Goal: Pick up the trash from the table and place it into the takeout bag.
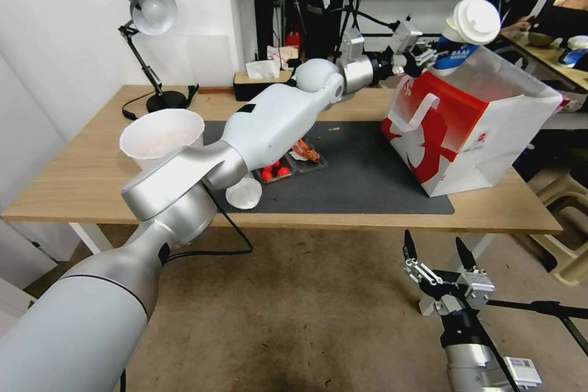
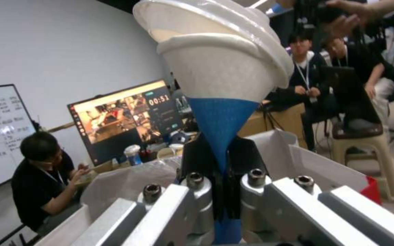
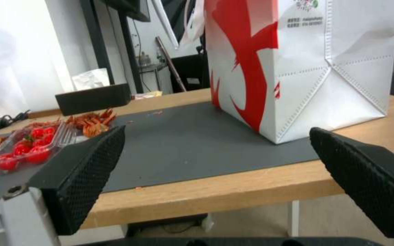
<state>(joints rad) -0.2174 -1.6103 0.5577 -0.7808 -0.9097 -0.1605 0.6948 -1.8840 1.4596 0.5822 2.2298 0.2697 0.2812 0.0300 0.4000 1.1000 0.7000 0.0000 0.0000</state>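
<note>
My left gripper (image 1: 427,56) is shut on a blue-white paper cup with a white lid (image 1: 468,27), tilted just above the open top of the takeout bag (image 1: 465,135). In the left wrist view the black fingers (image 2: 197,160) pinch the cup's blue base (image 2: 220,116), with the bag's white rim (image 2: 297,160) right below. The bag stands upright on the right end of the dark mat (image 1: 361,177) on the table (image 1: 79,177). My right gripper (image 1: 438,251) hangs open and holds nothing, in front of the table's front edge, facing the bag (image 3: 297,68).
A white paper bowl (image 1: 160,135) stands left of the mat, with a flat white lid (image 1: 243,193) near the front. Clear trays of cherry tomatoes (image 1: 275,171) and crawfish (image 1: 303,150) sit mid-mat. A desk lamp (image 1: 150,12) and tissue box (image 1: 260,79) line the back edge.
</note>
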